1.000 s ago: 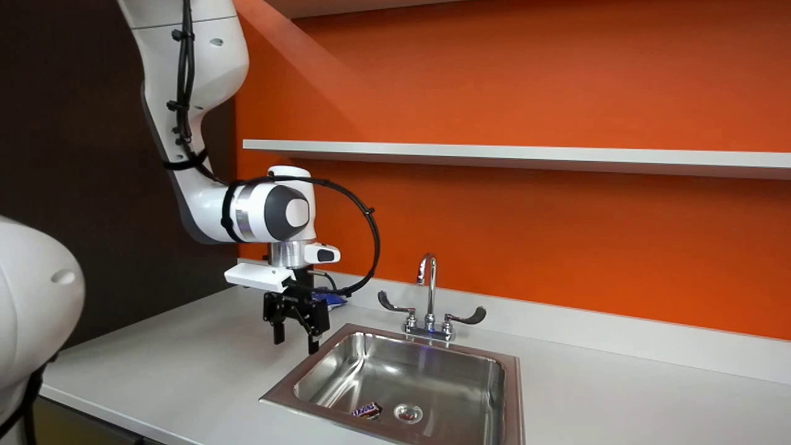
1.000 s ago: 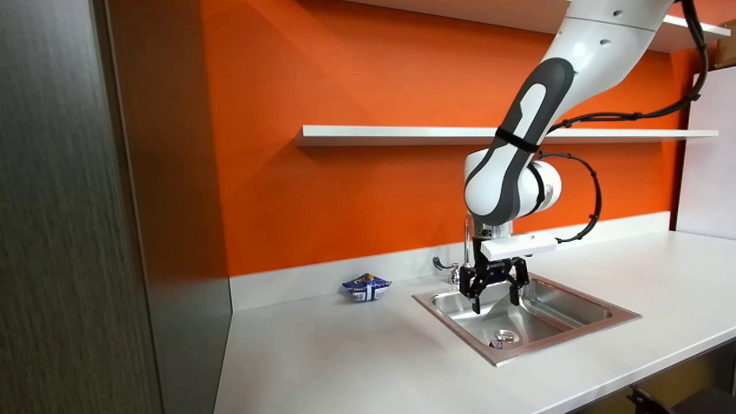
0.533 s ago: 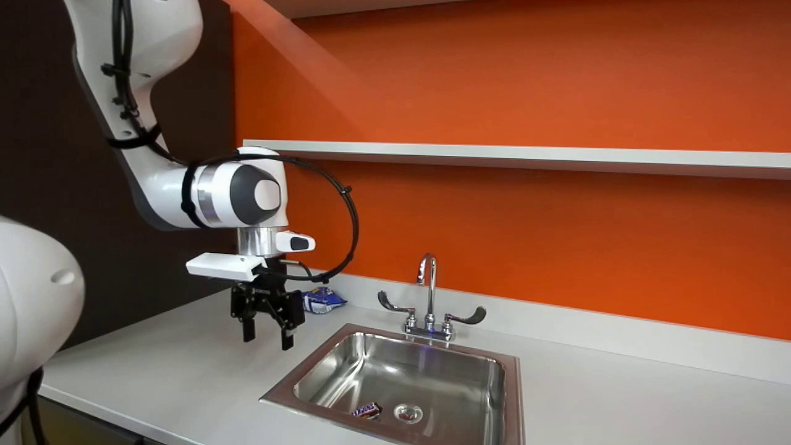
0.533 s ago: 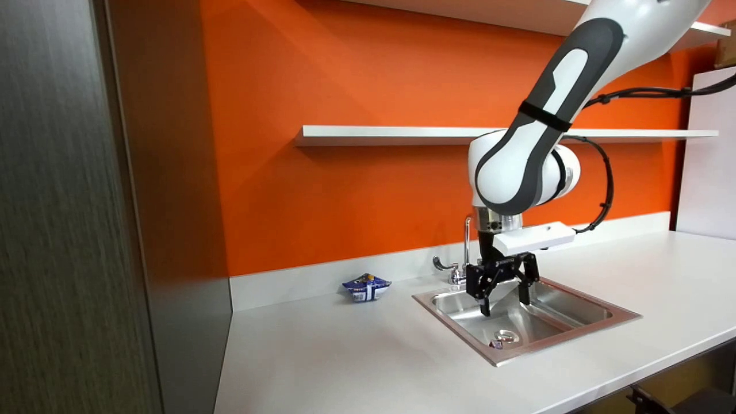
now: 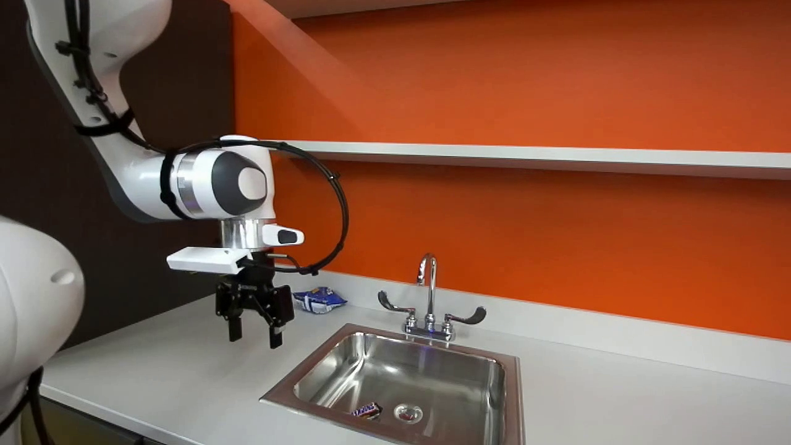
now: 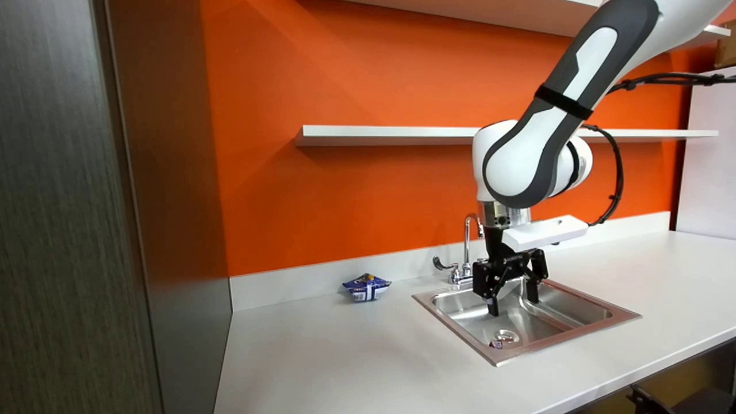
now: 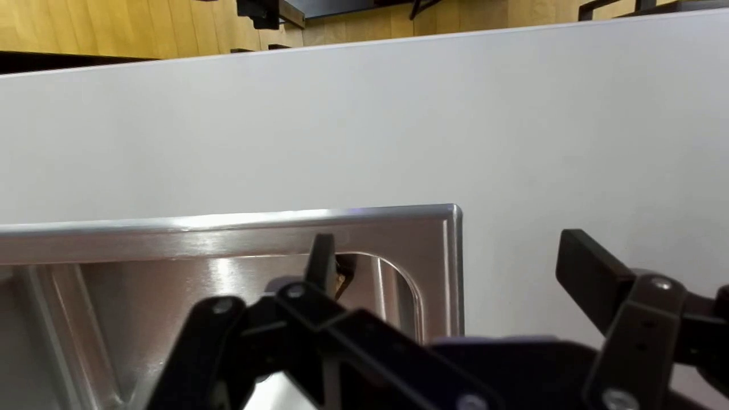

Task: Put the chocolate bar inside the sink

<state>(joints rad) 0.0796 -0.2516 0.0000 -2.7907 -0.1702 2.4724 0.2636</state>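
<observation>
Wrist view: the black gripper is hanging, jaws spread, one overlapping the shiny steel sink. In an exterior view, the slim, dark-wrapped chocolate bar is lying inside it, beside the round drain, long axis slanting lower-left to upper-right. In an exterior view, the bar is showing (too small for direction).

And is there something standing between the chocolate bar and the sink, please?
Nothing visible: the chocolate bar already lies inside the sink, beside the drain, and the hand hangs open, apart from it.
</observation>
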